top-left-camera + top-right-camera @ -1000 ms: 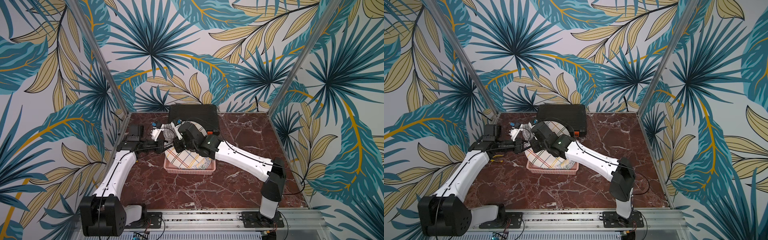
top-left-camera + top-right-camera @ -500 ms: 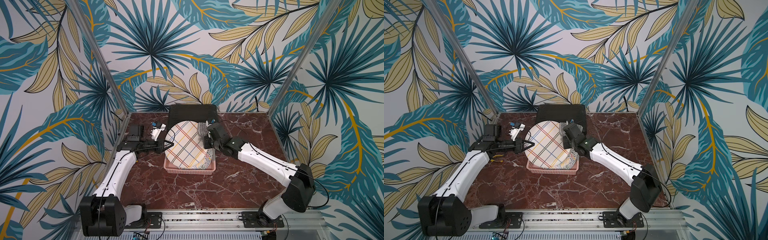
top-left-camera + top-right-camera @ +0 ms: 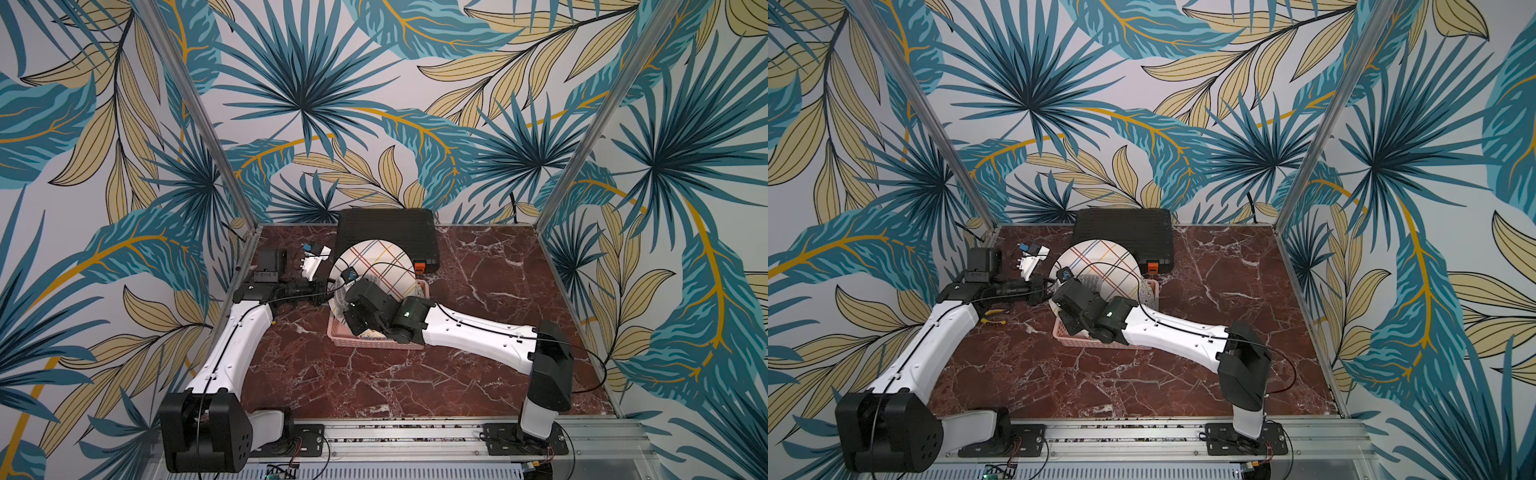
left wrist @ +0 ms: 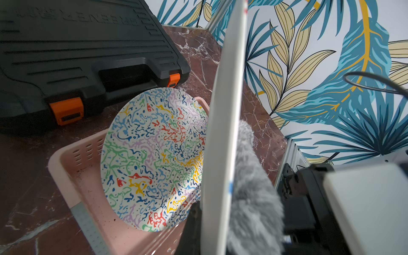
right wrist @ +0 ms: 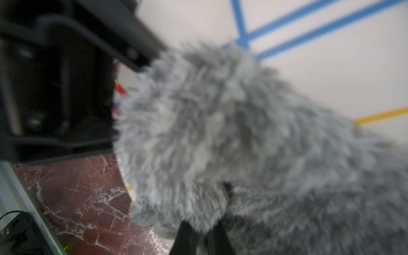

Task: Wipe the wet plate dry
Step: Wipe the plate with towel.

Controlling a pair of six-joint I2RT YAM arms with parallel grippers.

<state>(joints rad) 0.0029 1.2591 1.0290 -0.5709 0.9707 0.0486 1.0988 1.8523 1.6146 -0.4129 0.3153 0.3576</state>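
- The plaid-striped plate [image 3: 376, 259] stands on edge above the pink basket [image 3: 376, 343], near the middle of the marble table [image 3: 478, 291]; in both top views its striped face is turned toward the camera head
- The left gripper [image 3: 330, 286] is closed on the plate's rim at the robot's left side; the left wrist view shows the plate [image 4: 225, 132] edge-on, with a dark finger [image 4: 193, 220] against its back face
- The right gripper [image 5: 202, 236] is clamped on a fluffy grey cloth [image 5: 242, 143]; its 2 fingers are nearly together, with the pile bulging out above them
- The cloth is pressed against the striped face, low down and close to the rim that the left gripper grips; in the left wrist view the cloth [image 4: 249, 187] is bunched against that face
- A 2nd plate [image 4: 154, 159], covered in coloured squiggles, leans inside the basket behind the held plate
- A black tool case [image 3: 386, 232] with orange latches lies at the back of the table, just behind the basket
- Yellow-handled pliers [image 3: 992, 321] lie on the table beside the left arm
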